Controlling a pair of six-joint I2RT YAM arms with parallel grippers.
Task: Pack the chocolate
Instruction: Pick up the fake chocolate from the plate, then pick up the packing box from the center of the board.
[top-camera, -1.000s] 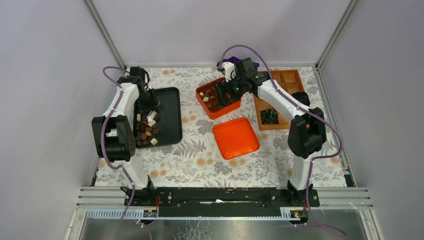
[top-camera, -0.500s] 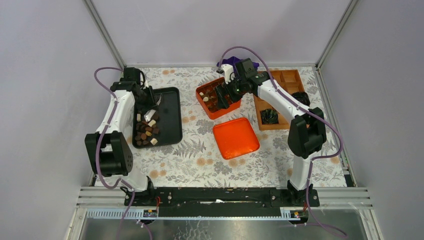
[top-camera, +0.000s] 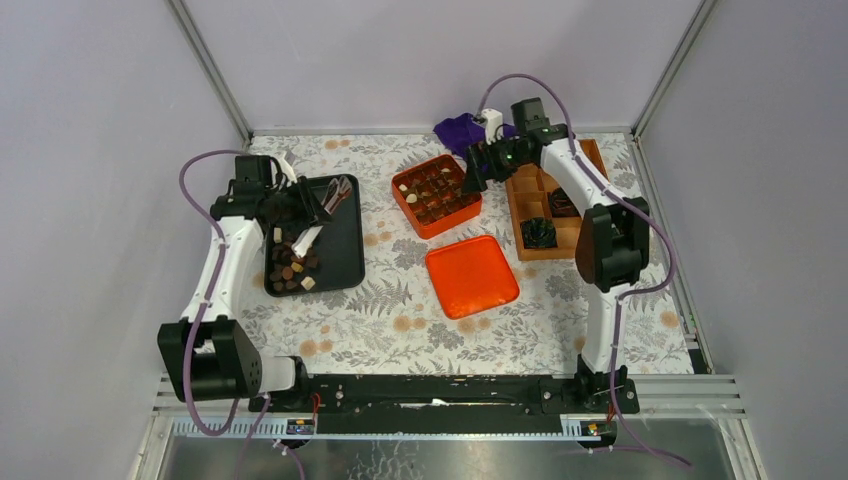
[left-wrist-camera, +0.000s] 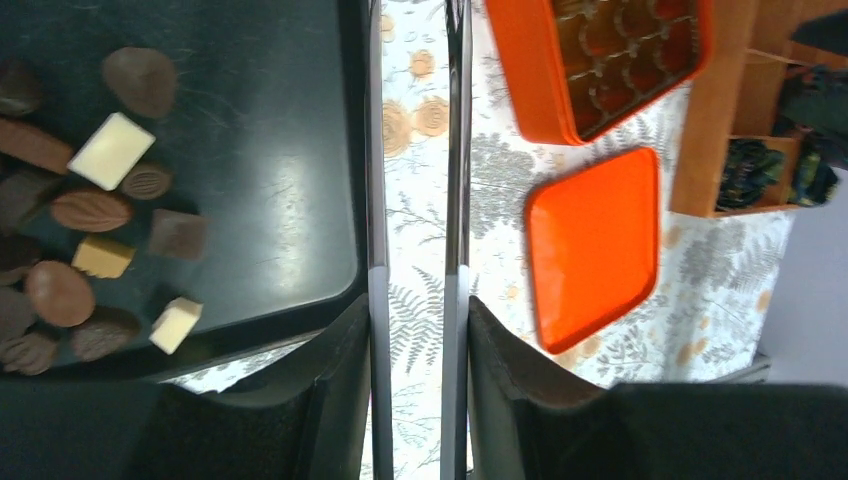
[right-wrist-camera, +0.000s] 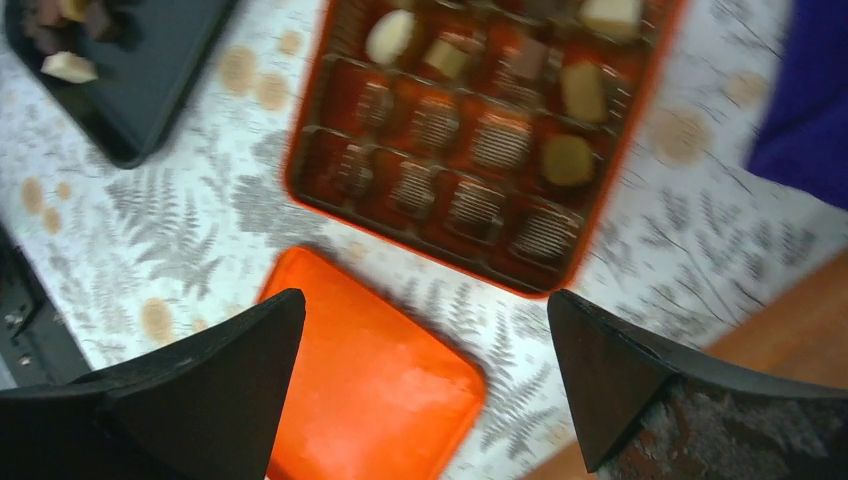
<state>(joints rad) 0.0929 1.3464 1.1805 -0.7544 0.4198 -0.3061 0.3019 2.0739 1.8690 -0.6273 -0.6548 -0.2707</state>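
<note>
The left pincer (top-camera: 335, 192) has lifted off the heap of small brown and cream chocolate pieces (top-camera: 290, 265) on the black plastic tray (top-camera: 345, 250), centre left. Its blades stand narrow, but the tips are out of the wrist view; the top view shows the pincer holding a pair of tongs. The right pincer (right-wrist-camera: 425, 300), wide and empty, is withdrawing from the orange compartmented box (top-camera: 398, 200), upper centre. This probably frees the box for the next placement.
</note>
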